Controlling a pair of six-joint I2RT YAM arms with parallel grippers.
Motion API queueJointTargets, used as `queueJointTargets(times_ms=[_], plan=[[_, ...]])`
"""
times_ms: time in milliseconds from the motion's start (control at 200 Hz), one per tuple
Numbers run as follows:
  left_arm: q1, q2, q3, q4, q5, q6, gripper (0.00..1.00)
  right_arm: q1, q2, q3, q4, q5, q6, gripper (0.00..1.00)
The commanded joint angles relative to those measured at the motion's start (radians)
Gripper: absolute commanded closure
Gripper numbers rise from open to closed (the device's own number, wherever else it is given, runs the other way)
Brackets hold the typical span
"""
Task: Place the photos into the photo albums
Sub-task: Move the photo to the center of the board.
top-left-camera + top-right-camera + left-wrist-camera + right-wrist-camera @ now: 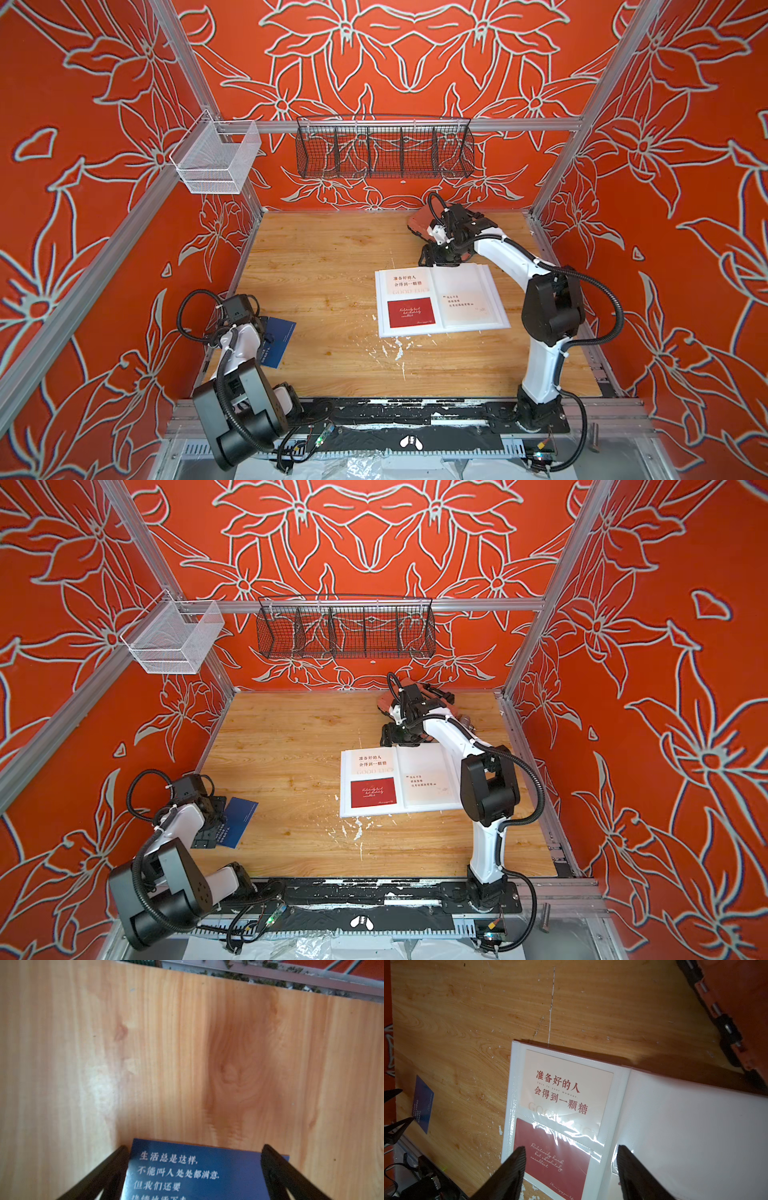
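Noted left gripper [194,1147] spread wide over navy photo [187,1172] on table [62,1064], gripping nothing; right gripper [571,1147] parted above photo album [675,1115], likewise empty.

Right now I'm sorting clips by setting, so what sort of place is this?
Likely a robot test booth: two robot arms at a wooden table, inside a metal frame with flowered walls.

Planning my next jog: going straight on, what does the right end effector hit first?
Probably the open photo album, landing on the sleeved dark red card; height is unclear.
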Motion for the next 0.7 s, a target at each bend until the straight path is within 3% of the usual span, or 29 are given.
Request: queueJointTargets(times_ms=[0,455,696], plan=[[0.006,0.075,-0.011,0.046,0.149,0.062,0.03,0.006,-0.014,0.044,-0.036,0.026,0.011,0.28],[-0.003,0.261,0.061,0.03,0.432,0.156,0.01,0.01,-0.001,0.067,-0.045,0.05,0.033,0.28],[-0.121,0.294,0.076,0.051,0.471,0.145,0.01,0.023,0.038,0.107,-0.052,0.024,0.033,0.28]])
